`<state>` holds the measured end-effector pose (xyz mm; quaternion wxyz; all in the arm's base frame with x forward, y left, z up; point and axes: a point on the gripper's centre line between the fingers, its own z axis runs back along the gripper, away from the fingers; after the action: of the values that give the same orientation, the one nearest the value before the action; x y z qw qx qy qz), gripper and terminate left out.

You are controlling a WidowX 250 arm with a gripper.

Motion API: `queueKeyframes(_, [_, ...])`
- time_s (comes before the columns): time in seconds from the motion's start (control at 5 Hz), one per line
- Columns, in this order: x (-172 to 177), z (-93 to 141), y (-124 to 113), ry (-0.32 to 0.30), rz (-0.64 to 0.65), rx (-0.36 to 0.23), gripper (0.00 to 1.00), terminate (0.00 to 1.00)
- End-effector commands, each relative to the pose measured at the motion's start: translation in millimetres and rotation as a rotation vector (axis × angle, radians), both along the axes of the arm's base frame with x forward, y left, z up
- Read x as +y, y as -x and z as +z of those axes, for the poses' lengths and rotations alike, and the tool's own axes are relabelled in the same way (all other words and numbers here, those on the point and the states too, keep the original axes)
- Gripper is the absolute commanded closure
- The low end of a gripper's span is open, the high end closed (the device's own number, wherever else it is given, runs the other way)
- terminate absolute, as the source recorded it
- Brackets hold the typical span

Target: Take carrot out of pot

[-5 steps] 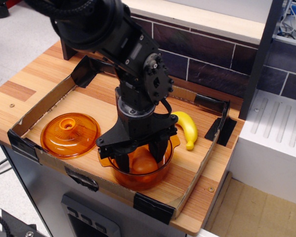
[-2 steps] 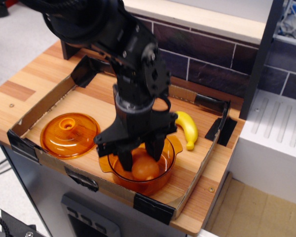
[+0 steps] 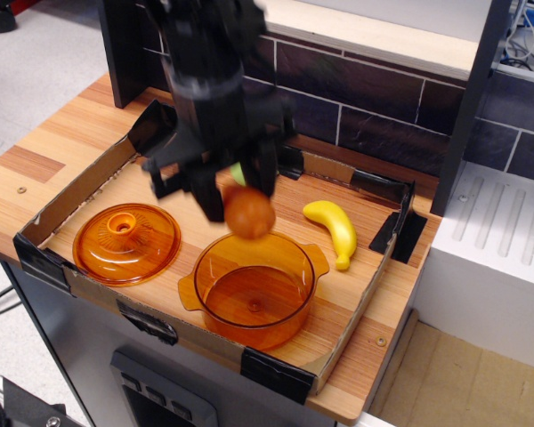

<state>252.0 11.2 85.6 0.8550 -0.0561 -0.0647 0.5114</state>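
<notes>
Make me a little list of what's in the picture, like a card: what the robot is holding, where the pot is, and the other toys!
gripper: shut on the carrot, lifted above the pot
carrot: orange, in the air, out of the pot
pot: amber, see-through, nothing in it, on the tray
lid: off, lying beside the pot
banana: yellow, on the tray by the pot
tray: cardboard, low walls, on the wooden table

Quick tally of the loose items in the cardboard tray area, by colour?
Amber: 2, pot and lid
Orange: 1, carrot in the end effector
Yellow: 1, banana
Green: 1, item mostly hidden behind the end effector
Total: 5
</notes>
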Motion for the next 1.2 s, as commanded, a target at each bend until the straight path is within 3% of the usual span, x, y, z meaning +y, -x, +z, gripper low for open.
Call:
queueKeyframes(0.0, [51.8,7.9,-43.9,-0.114,0.155,-0.064,1.0,0.0])
queueKeyframes(0.4, [67.6,-45.4,-52.3,-0.228,0.162,-0.006,1.0,0.0])
queueKeyframes(0.8, [65.9,-61.3,-49.8,-0.252,0.155,0.003,1.0,0.0])
queueKeyframes(1.0, [65.9,-58.2,-45.7,-0.25,0.146,0.015,0.0,0.0])
